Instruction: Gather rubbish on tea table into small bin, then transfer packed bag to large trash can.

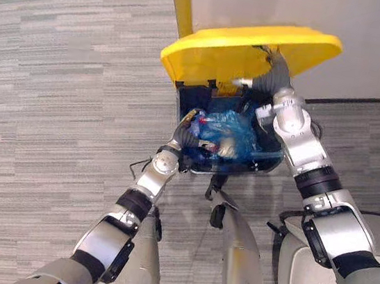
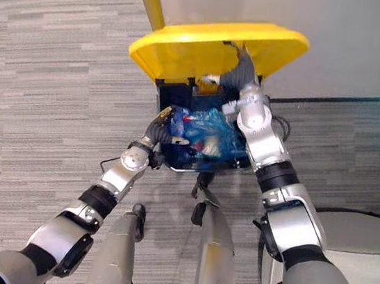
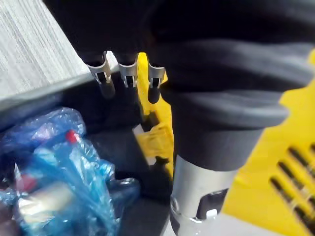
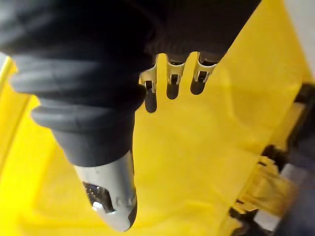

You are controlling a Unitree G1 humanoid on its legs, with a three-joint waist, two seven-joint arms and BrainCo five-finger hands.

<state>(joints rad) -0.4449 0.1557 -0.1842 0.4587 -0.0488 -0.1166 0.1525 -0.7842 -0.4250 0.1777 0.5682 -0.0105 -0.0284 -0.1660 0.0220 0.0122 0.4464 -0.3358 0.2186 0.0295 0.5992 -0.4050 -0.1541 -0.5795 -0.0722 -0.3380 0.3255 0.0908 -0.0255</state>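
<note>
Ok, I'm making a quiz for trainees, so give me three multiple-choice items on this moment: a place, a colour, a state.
1. Where is the blue bag? A on the carpet; B inside the trash can; C on a table.
2. What colour is the lid? A yellow; B green; C red.
3. How is the lid? A shut; B lying on the floor; C raised.
Answers: 1 B, the can's dark walls surround it. 2 A, yellow in both eye views. 3 C, the right hand props it up with straight fingers.
</note>
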